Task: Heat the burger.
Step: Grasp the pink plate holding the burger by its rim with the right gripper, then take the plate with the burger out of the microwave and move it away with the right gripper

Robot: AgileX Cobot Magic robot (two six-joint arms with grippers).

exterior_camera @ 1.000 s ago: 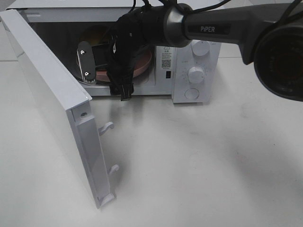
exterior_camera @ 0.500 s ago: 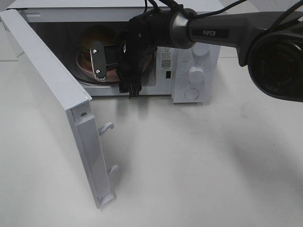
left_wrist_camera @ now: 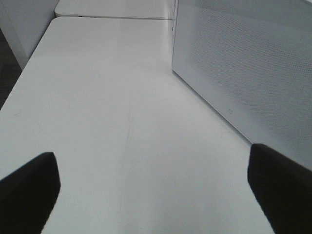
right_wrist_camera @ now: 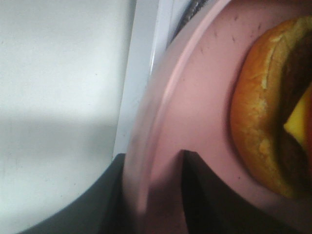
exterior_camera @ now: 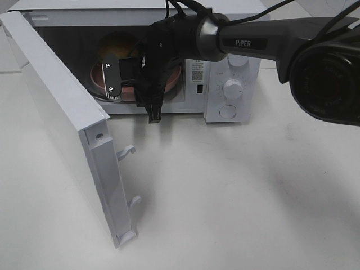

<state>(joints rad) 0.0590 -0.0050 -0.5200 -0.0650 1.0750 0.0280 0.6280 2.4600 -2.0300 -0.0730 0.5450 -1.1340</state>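
The burger (exterior_camera: 115, 48) sits on a pink plate (exterior_camera: 175, 79) inside the open microwave (exterior_camera: 233, 62). My right gripper (exterior_camera: 121, 84) reaches into the cavity at the plate's front edge, and its silver wrist camera shows at the left. In the right wrist view the plate's rim (right_wrist_camera: 146, 146) runs between the two dark fingers (right_wrist_camera: 109, 204), which have closed in on it, and the burger's bun (right_wrist_camera: 258, 122) lies just beyond. My left gripper (left_wrist_camera: 156, 195) is out of the exterior high view. Its wrist view shows the fingertips (left_wrist_camera: 29, 190) wide apart over bare table, holding nothing.
The microwave door (exterior_camera: 62, 112) stands swung out to the left front, its latch hooks (exterior_camera: 128, 151) pointing right. The knobs (exterior_camera: 233, 89) are on the right panel. My right arm (exterior_camera: 270, 39) crosses above the oven. White table lies in front. A perforated white panel (left_wrist_camera: 243, 73) stands beside the left gripper.
The right gripper's jaws have narrowed onto the plate's rim, and the gripper has shifted slightly inside the cavity. More of the burger shows now. The door has stayed put.
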